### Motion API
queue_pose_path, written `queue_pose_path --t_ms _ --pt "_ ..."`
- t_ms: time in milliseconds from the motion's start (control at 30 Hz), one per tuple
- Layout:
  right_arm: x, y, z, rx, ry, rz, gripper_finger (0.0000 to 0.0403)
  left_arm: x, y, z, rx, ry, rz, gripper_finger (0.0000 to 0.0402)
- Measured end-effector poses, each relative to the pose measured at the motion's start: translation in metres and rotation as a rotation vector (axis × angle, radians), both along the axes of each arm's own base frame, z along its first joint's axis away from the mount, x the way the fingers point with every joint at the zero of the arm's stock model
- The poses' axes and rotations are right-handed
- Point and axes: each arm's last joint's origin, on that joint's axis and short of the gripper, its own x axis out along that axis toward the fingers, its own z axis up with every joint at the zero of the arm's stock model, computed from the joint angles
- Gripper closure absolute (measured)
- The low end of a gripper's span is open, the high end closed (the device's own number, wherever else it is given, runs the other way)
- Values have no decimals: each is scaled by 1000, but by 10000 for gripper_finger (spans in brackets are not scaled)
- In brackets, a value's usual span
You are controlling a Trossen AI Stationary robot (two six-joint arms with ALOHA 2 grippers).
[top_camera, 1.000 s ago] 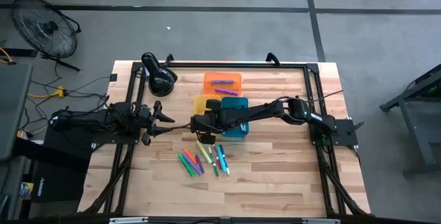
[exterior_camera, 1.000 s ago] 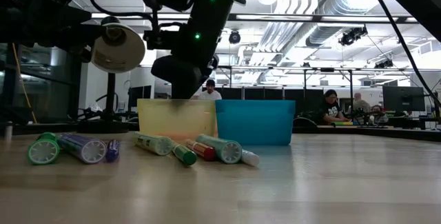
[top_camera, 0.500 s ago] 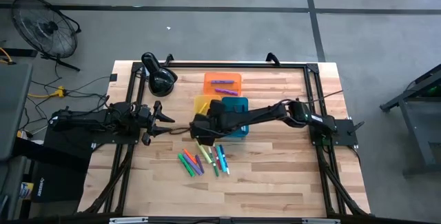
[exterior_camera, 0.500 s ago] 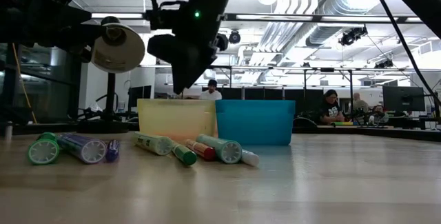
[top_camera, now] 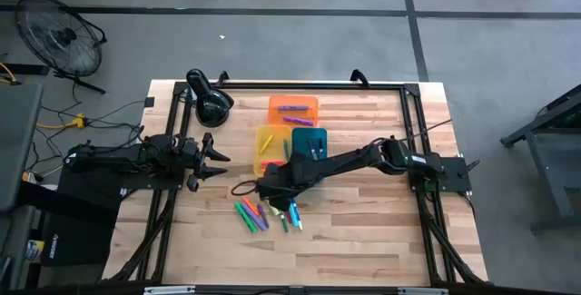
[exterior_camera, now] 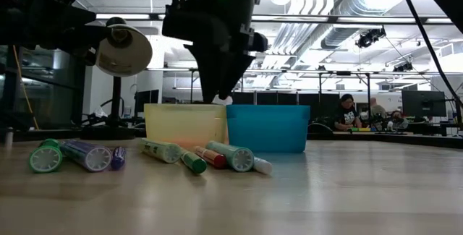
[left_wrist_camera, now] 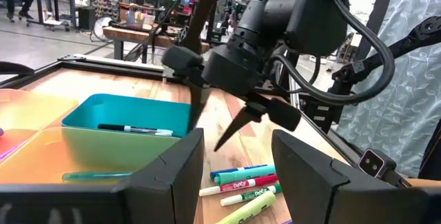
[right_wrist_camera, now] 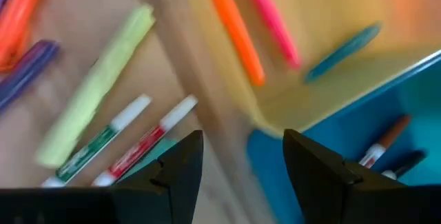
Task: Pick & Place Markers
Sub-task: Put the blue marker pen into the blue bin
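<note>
Several markers [top_camera: 267, 211] lie loose on the wooden table, near the front of the trays; the low view shows them lying flat [exterior_camera: 194, 160], with a green and a purple one apart toward the left. My right gripper [top_camera: 270, 189] hovers open above this pile, fingers pointing down [exterior_camera: 219, 99], holding nothing. In its wrist view a yellow-green marker [right_wrist_camera: 96, 93] and two white-bodied ones lie below it. More markers rest inside the yellow tray [top_camera: 269, 139], blue tray [top_camera: 310, 141] and orange tray [top_camera: 293, 109]. My left gripper [top_camera: 221, 159] waits open at the table's left.
A black desk lamp [top_camera: 211, 104] stands at the far left of the table. The three trays sit together just beyond the loose markers. Bare wood [top_camera: 363, 231] stretches along the near and right parts of the table. People sit at desks in the room behind [exterior_camera: 347, 108].
My right gripper has risen from over the yellow tray and moved toward the table's near edge, ending above the loose markers. The yellow tray, covered by it before, now shows its contents. The markers on the table have stayed put.
</note>
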Motion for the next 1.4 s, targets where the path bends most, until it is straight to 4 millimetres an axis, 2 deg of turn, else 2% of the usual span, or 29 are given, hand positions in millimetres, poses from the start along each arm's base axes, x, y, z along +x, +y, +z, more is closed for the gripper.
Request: queue_pose_path --t_ms 333,533,667,1067,1400 --pt "-11 21 -2 84 45 -78 219 0 0 0 0 0 0 232" --pt "-18 29 -20 143 100 -124 225 0 0 0 0 0 0 232" --pt "-19 31 -33 202 114 -143 225 0 0 0 0 0 0 232" --pt "-17 31 -35 212 69 -208 222 0 0 0 0 0 0 232" --pt "-14 33 -46 238 77 -234 222 0 0 0 0 0 0 232"
